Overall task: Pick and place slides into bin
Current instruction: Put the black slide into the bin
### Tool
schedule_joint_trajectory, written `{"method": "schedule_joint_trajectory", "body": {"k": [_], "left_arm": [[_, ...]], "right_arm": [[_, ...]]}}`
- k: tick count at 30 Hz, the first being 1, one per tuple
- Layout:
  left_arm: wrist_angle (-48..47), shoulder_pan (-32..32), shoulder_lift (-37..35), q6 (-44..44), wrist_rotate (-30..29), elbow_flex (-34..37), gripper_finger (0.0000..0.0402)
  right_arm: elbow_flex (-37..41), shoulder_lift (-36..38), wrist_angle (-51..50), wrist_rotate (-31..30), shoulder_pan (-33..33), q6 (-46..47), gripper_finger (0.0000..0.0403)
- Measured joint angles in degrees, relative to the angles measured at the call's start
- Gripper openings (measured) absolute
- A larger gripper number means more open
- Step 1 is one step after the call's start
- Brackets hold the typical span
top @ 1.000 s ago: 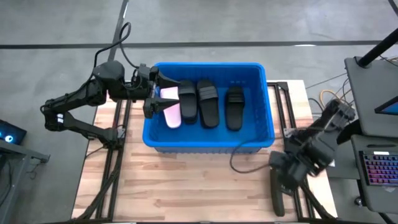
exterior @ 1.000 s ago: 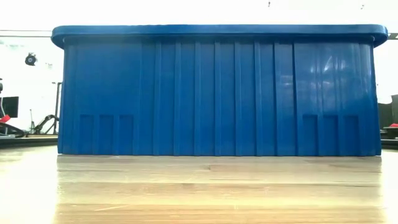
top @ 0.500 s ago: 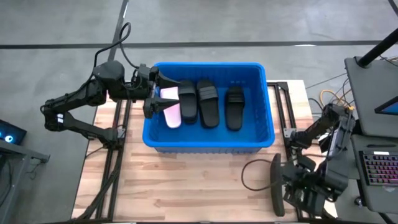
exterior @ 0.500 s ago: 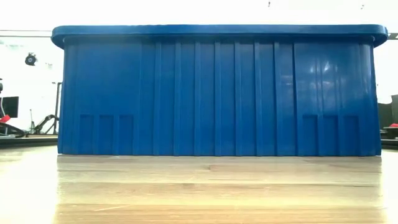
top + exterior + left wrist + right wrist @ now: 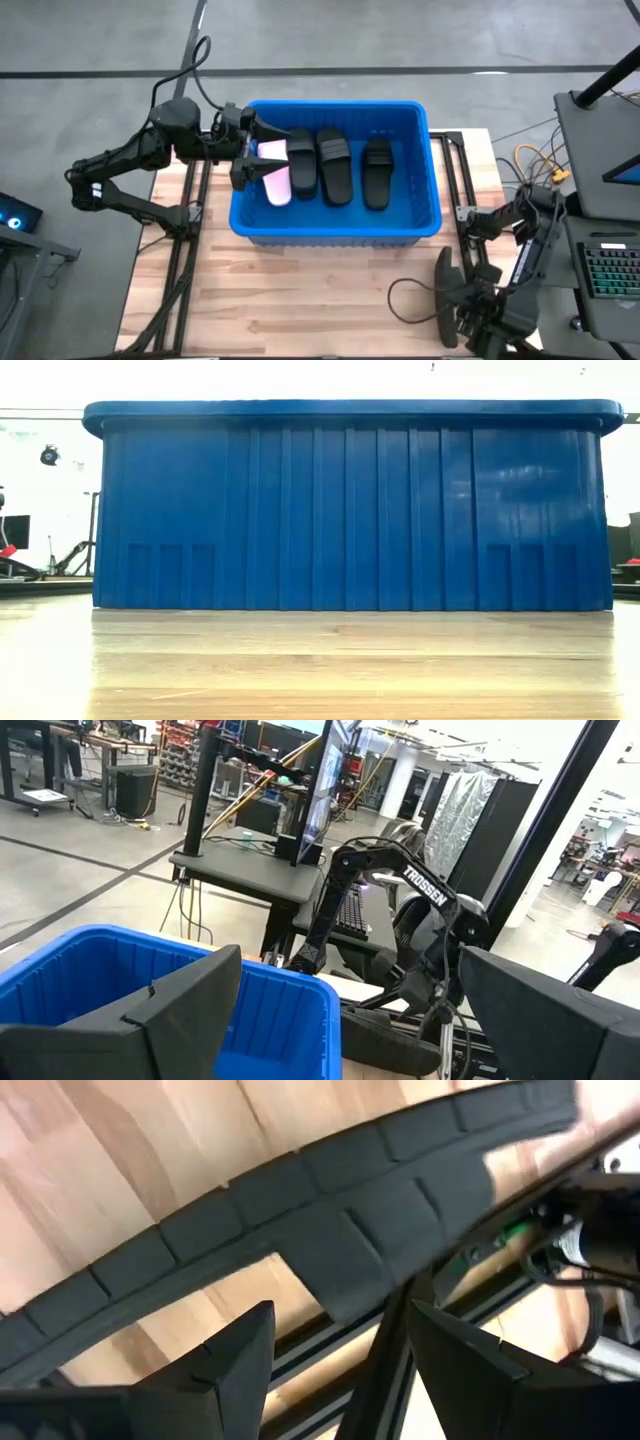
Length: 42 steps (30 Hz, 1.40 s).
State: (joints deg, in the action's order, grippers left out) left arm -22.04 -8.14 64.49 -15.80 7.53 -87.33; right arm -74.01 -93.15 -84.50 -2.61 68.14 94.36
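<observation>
Slides: we see one pale pink slide (image 5: 277, 172) and three black slides (image 5: 335, 165) lying side by side inside the blue bin (image 5: 420, 215) at the table's twelve o'clock. Our left gripper (image 5: 247, 160) hovers over its nine o'clock rim, fingers apart. Toward four o'clock, our right gripper (image 5: 476, 318), fingers apart, hangs just above another black slide (image 5: 442, 298) at the wooden table (image 5: 300, 300) edge.

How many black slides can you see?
4. Three black slides lie side by side in the blue bin: one beside the pink slide, one in the middle, one rightmost. A fourth lies on the table's right edge. More may be hidden.
</observation>
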Motion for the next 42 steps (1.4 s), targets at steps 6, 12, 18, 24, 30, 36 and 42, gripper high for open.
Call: {"method": "schedule_joint_trajectory", "body": {"k": [6,12,18,24,30,36,42], "left_arm": [[0.0,0.0,0.0,-0.1,0.0,0.0,0.0358],[-0.1,0.0,0.0,0.1,0.0,0.0,0.0358],[-1.3,0.0,0.0,0.1,0.0,0.0,0.0358],[-1.3,0.0,0.0,0.1,0.0,0.2,0.0358],[-1.3,0.0,0.0,0.1,0.0,0.5,0.0358],[-1.2,0.0,0.0,0.0,0.0,0.6,0.0358],[-1.1,0.0,0.0,-0.1,0.0,0.6,0.0358]], "right_arm": [[0.1,-3.6,-0.2,2.0,0.0,-7.0,0.0219],[0.0,-6.4,-0.8,2.8,0.3,-12.4,0.0219],[0.5,-7.1,-0.8,0.0,0.2,-13.4,0.0219],[1.8,-6.8,-0.7,-1.2,0.1,-11.6,0.0197],[2.3,-6.8,-0.2,-2.2,0.1,-8.5,0.0104],[1.6,-6.6,-0.5,-2.3,0.1,-7.9,0.0018],[-3.0,-4.8,-0.3,-4.7,-0.2,-5.5,0.0014]]}}
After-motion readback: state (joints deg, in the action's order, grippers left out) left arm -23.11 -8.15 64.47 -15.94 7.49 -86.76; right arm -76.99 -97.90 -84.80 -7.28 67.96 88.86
